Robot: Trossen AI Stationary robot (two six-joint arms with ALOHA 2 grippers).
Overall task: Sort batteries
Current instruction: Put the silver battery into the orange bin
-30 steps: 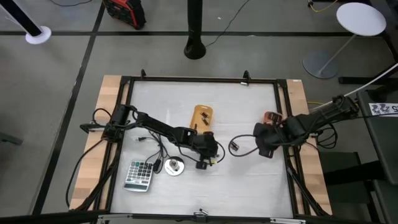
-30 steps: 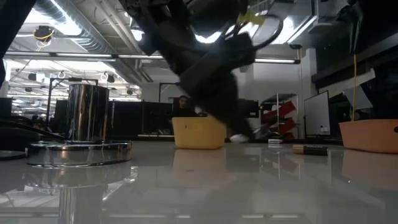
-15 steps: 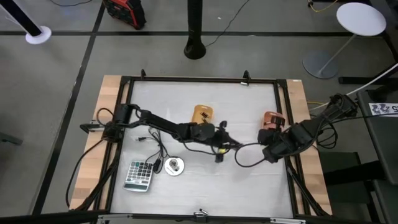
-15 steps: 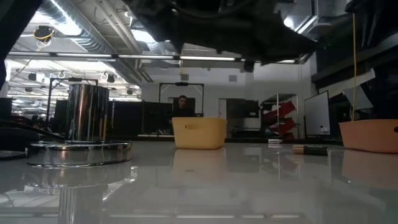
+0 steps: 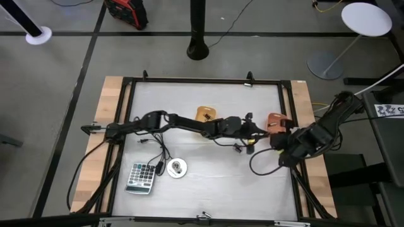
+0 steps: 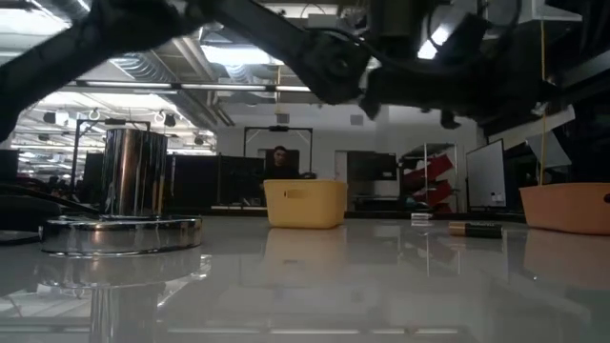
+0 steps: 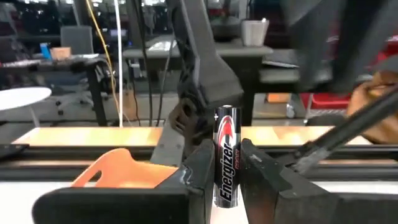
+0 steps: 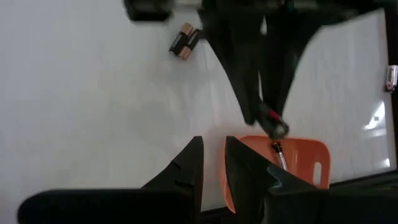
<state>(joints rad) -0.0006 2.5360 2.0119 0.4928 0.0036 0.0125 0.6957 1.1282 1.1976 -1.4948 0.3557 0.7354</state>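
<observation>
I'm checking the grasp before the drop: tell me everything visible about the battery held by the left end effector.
The battery is a black and silver cylindrical cell with a red mark and white Energizer lettering along its side. It stands upright, clamped between the two dark fingers of the left end effector, its metal cap showing above them. The end effector is stretched out toward the orange bin at the table's right.

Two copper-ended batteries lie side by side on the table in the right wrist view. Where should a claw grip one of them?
The two batteries lie flat and seem to touch along their lengths, so nothing would fit between them. It is probably best to come from straight above and grip one cell by its two end caps, closing along its long axis rather than across its round body.
</observation>
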